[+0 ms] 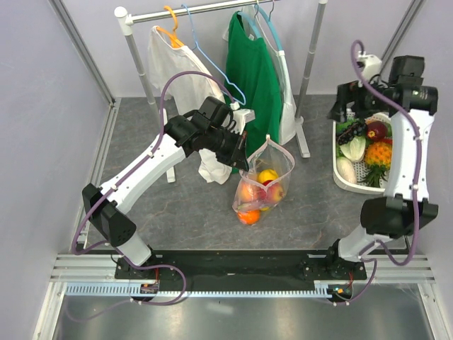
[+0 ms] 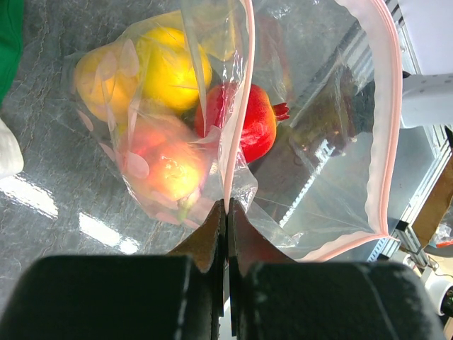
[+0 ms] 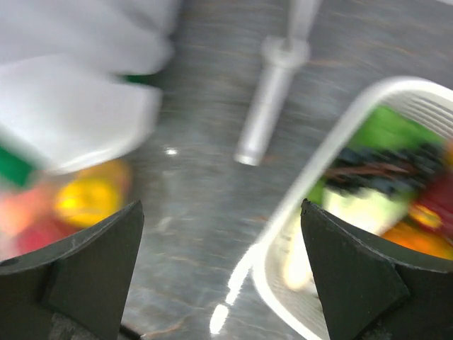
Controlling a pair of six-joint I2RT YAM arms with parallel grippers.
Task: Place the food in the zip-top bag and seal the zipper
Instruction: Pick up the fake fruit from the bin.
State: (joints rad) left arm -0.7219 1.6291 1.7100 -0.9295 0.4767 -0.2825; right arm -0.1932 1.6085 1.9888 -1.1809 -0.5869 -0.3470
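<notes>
The step in hand looks like loading: one side holds the bag open while the other is free to fetch food (image 1: 377, 153). The left claw (image 2: 226, 212) is pinched tight on one lip of the zip-top bag (image 2: 311, 163), with the film caught between its tips. The mouth gapes just ahead of it, ringed by the pink zipper (image 2: 386, 106), which is unsealed. Beyond the tips, down inside the bag, lie a yellow fruit (image 2: 173, 67), a peach-coloured one (image 2: 166, 163) and a red pomegranate (image 2: 251, 124), touching one another.

The right claw (image 3: 221, 212) stands wide apart with nothing between its fingers, and its view is blurred. To its left the filled bag shows as a smear of colour. Near on its right is the white basket (image 3: 311, 170), holding green, dark and orange pieces.

As I judge it, the next move calls for the right claw to drop into the basket, close on one piece and carry it to the open mouth. Meanwhile the left grip must not slip. Sealing comes last.
</notes>
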